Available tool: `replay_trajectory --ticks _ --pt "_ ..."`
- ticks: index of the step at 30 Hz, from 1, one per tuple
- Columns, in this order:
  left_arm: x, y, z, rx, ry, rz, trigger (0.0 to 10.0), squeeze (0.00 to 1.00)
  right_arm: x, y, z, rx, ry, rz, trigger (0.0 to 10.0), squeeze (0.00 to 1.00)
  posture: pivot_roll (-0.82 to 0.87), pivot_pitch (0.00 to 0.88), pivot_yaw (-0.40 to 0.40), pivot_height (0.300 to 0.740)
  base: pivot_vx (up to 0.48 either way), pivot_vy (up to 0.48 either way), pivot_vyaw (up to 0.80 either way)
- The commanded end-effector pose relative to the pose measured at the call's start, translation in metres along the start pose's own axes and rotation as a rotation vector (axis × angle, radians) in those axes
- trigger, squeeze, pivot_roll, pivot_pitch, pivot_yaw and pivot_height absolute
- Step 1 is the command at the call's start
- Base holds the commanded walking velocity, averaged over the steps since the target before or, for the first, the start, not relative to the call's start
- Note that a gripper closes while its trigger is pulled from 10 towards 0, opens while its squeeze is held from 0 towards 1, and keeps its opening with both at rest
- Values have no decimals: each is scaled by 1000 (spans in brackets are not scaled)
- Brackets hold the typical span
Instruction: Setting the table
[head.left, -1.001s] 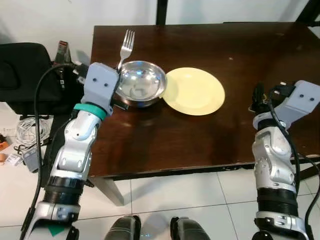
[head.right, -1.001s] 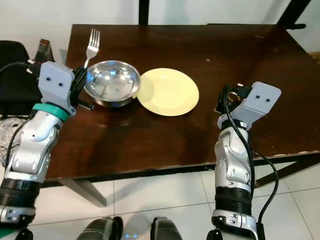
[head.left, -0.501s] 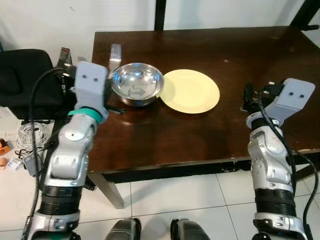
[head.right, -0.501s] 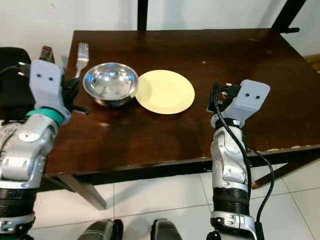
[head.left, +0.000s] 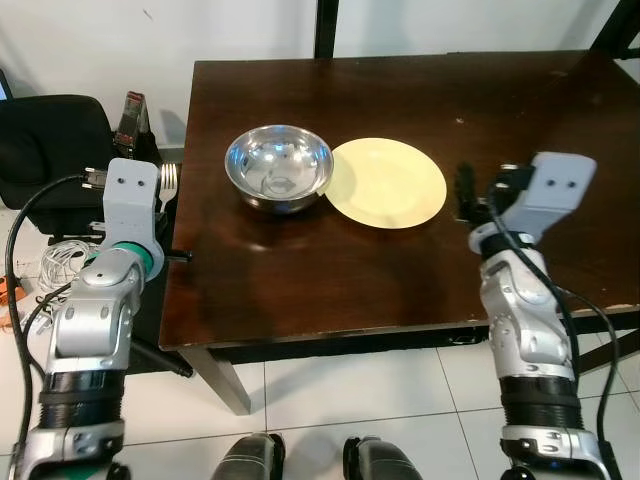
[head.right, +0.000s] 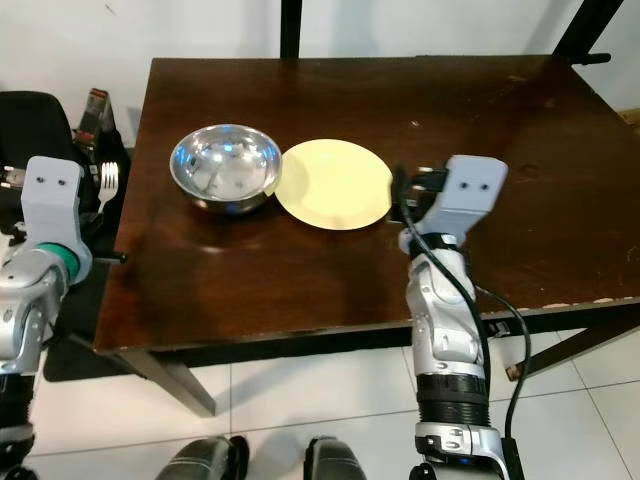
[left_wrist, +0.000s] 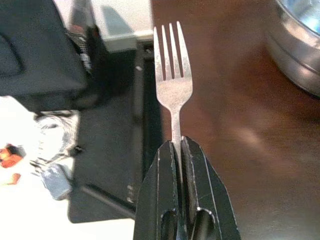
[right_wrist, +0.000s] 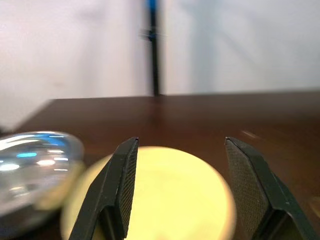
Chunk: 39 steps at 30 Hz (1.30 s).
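Note:
A silver fork (left_wrist: 172, 75) is pinched by its handle in my left gripper (left_wrist: 177, 145), tines pointing away; it hangs over the left edge of the dark wooden table (head.left: 400, 270), left of the steel bowl (head.left: 278, 165). The fork's tines (head.left: 168, 180) show just beyond the grey wrist housing. A round yellow plate (head.left: 388, 182) lies touching the bowl's right side. My right gripper (right_wrist: 180, 142) is open just above the table, close to the plate's right rim, its black fingers (head.left: 465, 190) pointing at the plate.
A black chair (head.left: 50, 150) stands left of the table, with cables (head.left: 60, 260) on the tiled floor below it. A black post (head.left: 325, 28) rises behind the table's far edge. The table's right half is bare wood.
My left gripper has carried the fork leftward from beside the bowl to beyond the table's left edge. My right gripper has moved left, closer to the plate.

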<state>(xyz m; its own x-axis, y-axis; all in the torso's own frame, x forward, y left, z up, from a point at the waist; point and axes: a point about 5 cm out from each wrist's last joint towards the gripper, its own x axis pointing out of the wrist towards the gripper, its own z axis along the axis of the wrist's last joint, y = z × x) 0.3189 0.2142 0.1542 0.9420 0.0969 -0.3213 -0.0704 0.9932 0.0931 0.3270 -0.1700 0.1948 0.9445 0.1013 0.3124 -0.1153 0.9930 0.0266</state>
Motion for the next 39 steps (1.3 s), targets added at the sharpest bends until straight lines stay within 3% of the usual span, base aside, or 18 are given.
replay_trajectory --ticks 1,3,7,12,13,14,16,17,18,20,22,23,27,39 --pt "2 -7 -7 -20 49 -21 10000 0 5 14 9 22 -26 81 10000 0 71 66 47 740 0 0 0" --pt "2 -7 -7 -20 49 -21 10000 0 5 14 9 22 -26 81 10000 0 71 66 47 740 0 0 0" --pt "4 -21 -12 -34 84 -76 10000 0 11 31 19 74 -58 141 10000 0 64 77 50 740 0 0 0" --pt "1 -24 -16 -12 97 -73 10000 0 11 46 22 110 -55 230 10000 0 63 78 51 740 0 0 0" --pt "-5 -24 -20 29 97 -57 10000 0 3 59 24 116 -39 368 10000 0 72 87 46 740 0 0 0" --pt "-8 -23 -22 41 98 -50 10000 0 -2 62 25 108 -30 432 10000 0 72 87 46 740 0 0 0" --pt "-8 -23 -22 41 98 -50 10000 0 -2 62 25 108 -30 432 10000 0 72 87 46 740 0 0 0" --pt "-10 -23 -24 48 102 -46 10000 0 -11 63 25 85 -5 531 10000 0 72 87 46 740 0 0 0" --pt "-10 -23 -24 48 102 -46 10000 0 -11 63 25 85 -5 531 10000 0 72 87 46 740 0 0 0" --pt "-15 -25 -27 58 105 -41 10000 0 -32 59 21 19 77 731 10000 0 71 89 40 740 0 0 0" --pt "-15 -25 -27 58 105 -41 10000 0 -32 59 21 19 77 731 10000 0 71 89 40 740 0 0 0" --pt "-17 -26 -27 64 101 -39 10000 0 -42 58 19 1 118 810 10000 0 66 90 39 740 0 0 0" --pt "-19 -29 -25 59 87 -28 10000 0 -49 60 16 5 153 865 10000 0 62 92 37 740 0 0 0" --pt "-25 -44 -25 21 92 -29 10000 0 -45 65 20 65 151 898 10000 0 69 85 34 740 0 0 0"
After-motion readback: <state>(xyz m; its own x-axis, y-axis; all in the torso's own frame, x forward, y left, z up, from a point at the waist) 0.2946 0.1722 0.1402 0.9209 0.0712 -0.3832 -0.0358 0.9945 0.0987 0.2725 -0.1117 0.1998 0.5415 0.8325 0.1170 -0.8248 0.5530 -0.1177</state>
